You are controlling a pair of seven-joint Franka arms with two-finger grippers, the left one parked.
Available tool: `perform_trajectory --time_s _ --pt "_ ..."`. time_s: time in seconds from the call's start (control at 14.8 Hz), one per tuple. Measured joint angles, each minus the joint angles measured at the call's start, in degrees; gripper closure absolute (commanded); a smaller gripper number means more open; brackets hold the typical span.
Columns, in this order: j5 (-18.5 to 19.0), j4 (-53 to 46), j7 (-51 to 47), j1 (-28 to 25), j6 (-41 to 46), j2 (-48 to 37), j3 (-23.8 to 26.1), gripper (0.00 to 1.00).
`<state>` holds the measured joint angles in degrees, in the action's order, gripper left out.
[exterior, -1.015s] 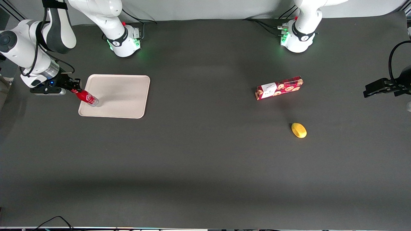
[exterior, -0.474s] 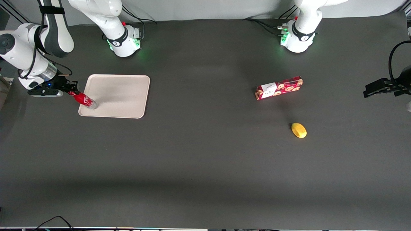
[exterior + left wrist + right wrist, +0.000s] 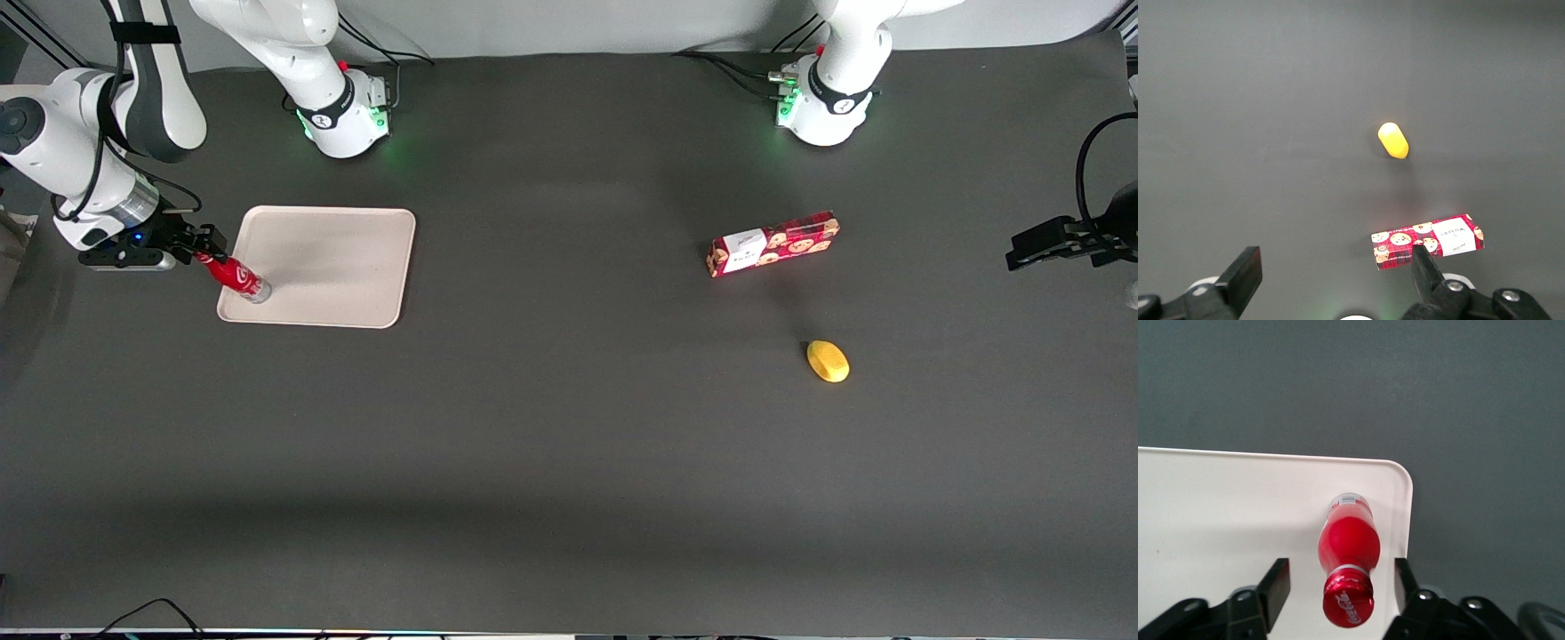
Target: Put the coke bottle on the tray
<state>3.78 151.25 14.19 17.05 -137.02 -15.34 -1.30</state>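
Observation:
The coke bottle (image 3: pixel 238 276), red with a red cap and silvery base, stands on the beige tray (image 3: pixel 338 258) close to the tray corner nearest the working arm's end of the table. In the front view it looks tilted toward my gripper. My gripper (image 3: pixel 201 245) is above the bottle's cap. In the right wrist view the gripper (image 3: pixel 1341 568) is open: its two fingers stand apart on either side of the bottle (image 3: pixel 1349 543), with gaps to the cap. The tray (image 3: pixel 1218 500) fills the space under the bottle, whose base sits just inside the rim.
A red cookie box (image 3: pixel 773 244) and a yellow oval object (image 3: pixel 828 362) lie on the dark table toward the parked arm's end. Both also show in the left wrist view, the box (image 3: pixel 1427 242) and the yellow object (image 3: pixel 1393 140).
The bottle and gripper shifted slightly toward the tray's corner, and the bottle came down. In the last half second almost nothing moved.

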Motion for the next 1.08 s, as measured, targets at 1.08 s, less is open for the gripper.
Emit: perform_trajectory --time_s 1.08 --pt "-2.53 -44.46 -2.98 -3.14 38.27 2.54 6.65 0.0"
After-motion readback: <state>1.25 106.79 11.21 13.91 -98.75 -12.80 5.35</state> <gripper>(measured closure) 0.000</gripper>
